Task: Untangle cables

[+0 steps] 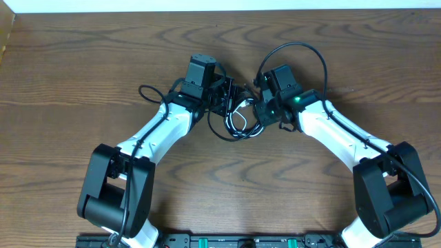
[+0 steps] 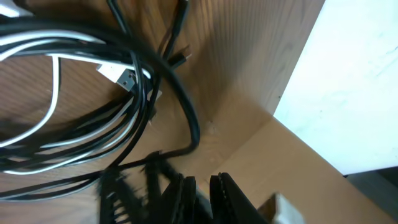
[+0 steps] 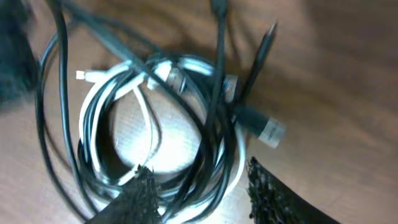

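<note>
**Both arms at the cable knot, mid-desk**

Overhead: the cables lie in one small tangle at the middle of the wooden desk, directly between the two arms. A few thin black loops spill toward the near side, with a white strand threaded through them. The left end effector meets the tangle from its left, the right end effector from its right. Both are at the edge of the bundle.

Left wrist view: the black cords and the white cable sweep across the upper left of the frame. A white cord's metal plug lies among them. The left end effector sits at the bottom edge, its fingers close together with only a narrow slit between them. One finger is blurred. A thin black cord runs down toward them, but I cannot tell whether it is pinched.

Right wrist view: the bundle is a rough coil, white loops inside black ones. A black plug with a silver tip sticks out on the coil's right. The right end effector is spread wide, its fingers standing either side of the coil's lower loops. Those loops pass between the fingers, apparently not pinched.
</note>
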Controlling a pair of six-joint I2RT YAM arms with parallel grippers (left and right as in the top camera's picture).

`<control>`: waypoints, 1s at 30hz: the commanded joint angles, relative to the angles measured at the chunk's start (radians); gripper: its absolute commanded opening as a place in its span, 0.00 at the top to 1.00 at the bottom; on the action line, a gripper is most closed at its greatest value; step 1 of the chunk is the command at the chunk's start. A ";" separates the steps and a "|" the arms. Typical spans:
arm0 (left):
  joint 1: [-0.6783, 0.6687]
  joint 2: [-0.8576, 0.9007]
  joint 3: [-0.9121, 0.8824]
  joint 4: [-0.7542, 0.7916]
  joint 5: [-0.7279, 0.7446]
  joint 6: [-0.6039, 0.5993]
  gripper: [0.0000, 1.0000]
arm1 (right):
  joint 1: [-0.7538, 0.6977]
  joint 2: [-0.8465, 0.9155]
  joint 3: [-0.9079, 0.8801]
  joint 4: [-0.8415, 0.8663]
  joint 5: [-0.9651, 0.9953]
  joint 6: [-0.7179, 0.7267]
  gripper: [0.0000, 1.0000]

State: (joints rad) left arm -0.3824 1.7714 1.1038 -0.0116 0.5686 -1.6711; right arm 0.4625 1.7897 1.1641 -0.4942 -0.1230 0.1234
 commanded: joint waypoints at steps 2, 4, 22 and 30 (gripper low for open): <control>-0.001 0.006 -0.004 -0.003 -0.028 0.034 0.84 | 0.005 -0.084 0.014 -0.074 -0.060 0.010 0.52; -0.001 0.006 -0.004 -0.003 -0.028 0.064 0.84 | 0.005 -0.132 0.014 -0.085 -0.105 0.010 0.53; 0.194 -0.031 -0.004 -0.034 0.150 0.500 0.71 | 0.083 -0.077 0.014 0.084 -0.116 -0.043 0.69; 0.280 -0.118 -0.004 -0.136 0.145 0.670 0.64 | 0.082 0.048 0.014 0.224 0.040 -0.088 0.70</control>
State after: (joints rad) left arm -0.1196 1.7039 1.1038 -0.1238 0.6964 -1.1175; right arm 0.5430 1.8046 1.1706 -0.3115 -0.2150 0.0696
